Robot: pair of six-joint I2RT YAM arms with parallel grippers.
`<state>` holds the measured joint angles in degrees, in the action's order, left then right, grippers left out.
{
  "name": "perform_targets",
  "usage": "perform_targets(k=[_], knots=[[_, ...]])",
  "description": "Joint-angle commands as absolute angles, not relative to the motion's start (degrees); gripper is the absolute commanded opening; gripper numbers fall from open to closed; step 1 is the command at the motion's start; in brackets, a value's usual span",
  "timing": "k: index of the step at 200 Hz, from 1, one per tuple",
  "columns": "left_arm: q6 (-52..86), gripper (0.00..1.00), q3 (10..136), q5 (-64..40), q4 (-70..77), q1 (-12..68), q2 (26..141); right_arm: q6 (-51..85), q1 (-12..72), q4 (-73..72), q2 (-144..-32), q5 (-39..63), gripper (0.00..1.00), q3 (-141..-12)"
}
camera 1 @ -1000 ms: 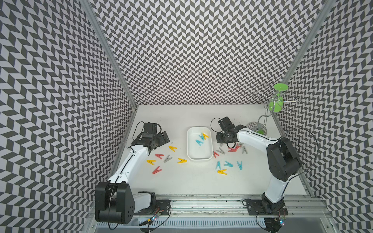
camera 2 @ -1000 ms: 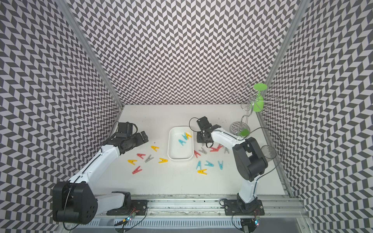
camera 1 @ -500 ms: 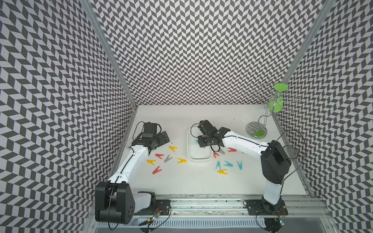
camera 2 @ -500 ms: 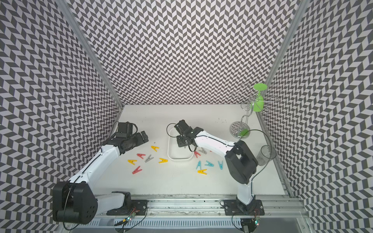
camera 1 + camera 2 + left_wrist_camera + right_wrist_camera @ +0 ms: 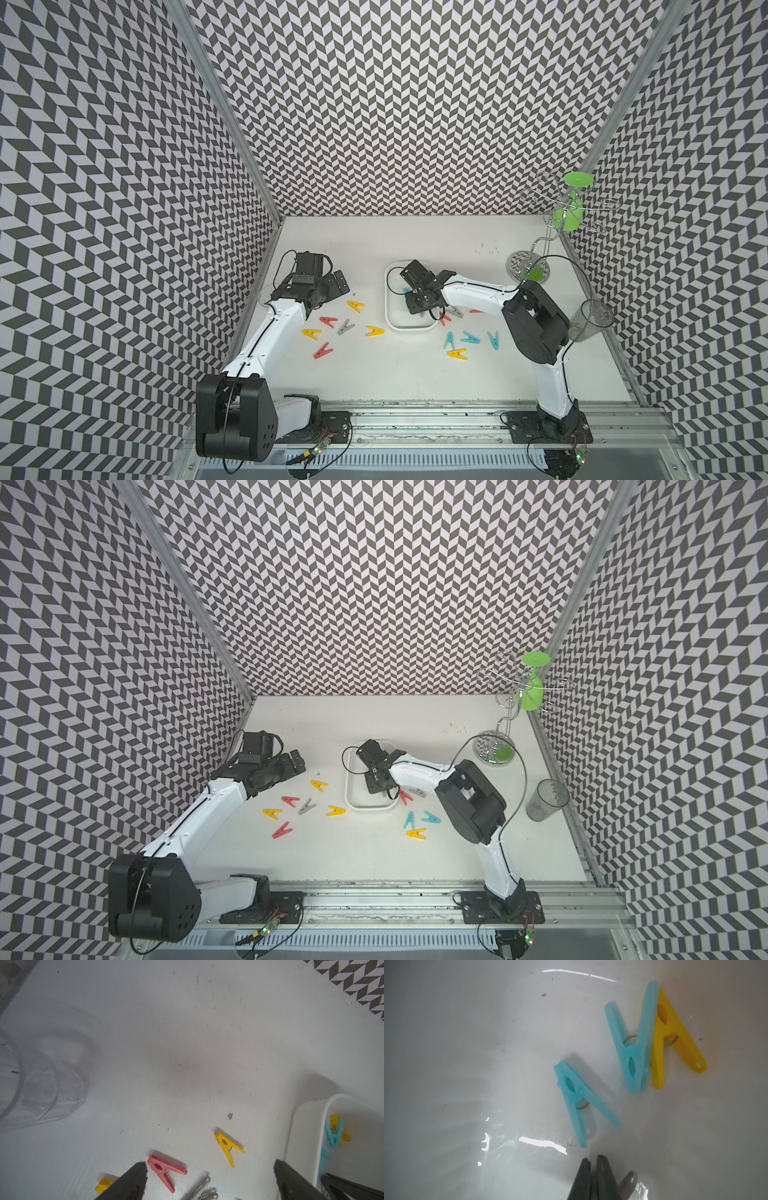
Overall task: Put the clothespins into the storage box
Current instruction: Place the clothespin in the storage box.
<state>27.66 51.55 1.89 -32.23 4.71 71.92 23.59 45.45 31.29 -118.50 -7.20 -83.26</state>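
Over the storage box (image 5: 409, 329), the right gripper (image 5: 592, 1158) pinches a grey clothespin (image 5: 630, 1183), jaws nearly closed; three clothespins (image 5: 579, 1101) lie inside, more dot the worktop (image 5: 395, 374). A low, centred release should keep it in. The left gripper (image 5: 209, 1164) gapes wide, empty.
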Motion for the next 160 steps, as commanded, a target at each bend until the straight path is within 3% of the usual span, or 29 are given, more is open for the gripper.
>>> perform_targets(k=[1,75,160], knots=[[26.64,1.00,53.12,2.37,-32.61,4.29,70.61,23.72,44.92,28.57,-120.42,-8.68,0.11,-84.44],[26.99,1.00,52.14,2.56,-32.17,4.30,70.15,21.75,44.01,31.99,-118.39,-6.96,0.28,-88.19],[26.99,1.00,51.95,1.37,-31.16,4.19,70.77,22.46,38.87,36.66,-102.39,-4.70,0.44,-79.44]])
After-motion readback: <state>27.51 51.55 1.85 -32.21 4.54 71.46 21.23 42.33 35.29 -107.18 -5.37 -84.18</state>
